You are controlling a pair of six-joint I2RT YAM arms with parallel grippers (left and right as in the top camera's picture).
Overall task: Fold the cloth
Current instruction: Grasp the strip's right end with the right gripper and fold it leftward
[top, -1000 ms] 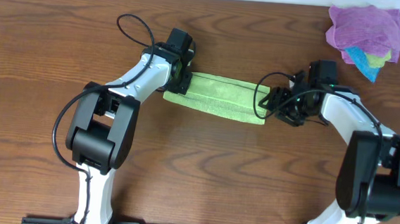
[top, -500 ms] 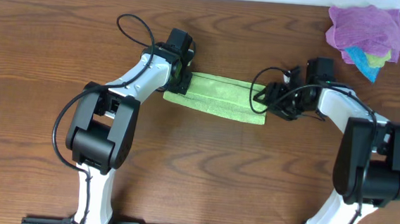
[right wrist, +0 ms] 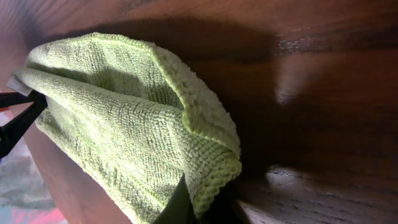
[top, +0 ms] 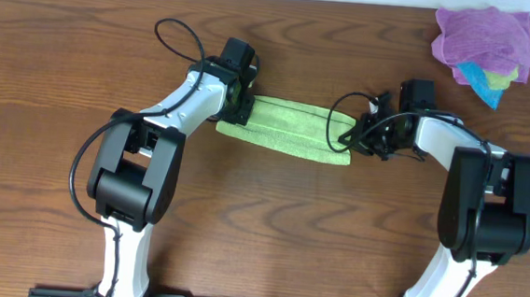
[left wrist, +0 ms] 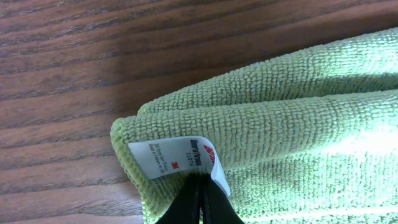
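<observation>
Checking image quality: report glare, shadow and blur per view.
Overhead: even light, sharp, no glare on the light lime-green microfibre cloth. Left wrist: cloth's right side washed bright, small white tag sharp. Right wrist: glare spots on the brown wooden table, dark shadow behind the cloth, lower-left corner blurred.

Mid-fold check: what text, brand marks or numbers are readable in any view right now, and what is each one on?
"3M", in red: on the white tag at the corner of the cloth, left wrist view.
Black fine print and a slanted red word on the same tag: too small and blurred to read.
Overhead and right wrist views: no readable text.
</observation>
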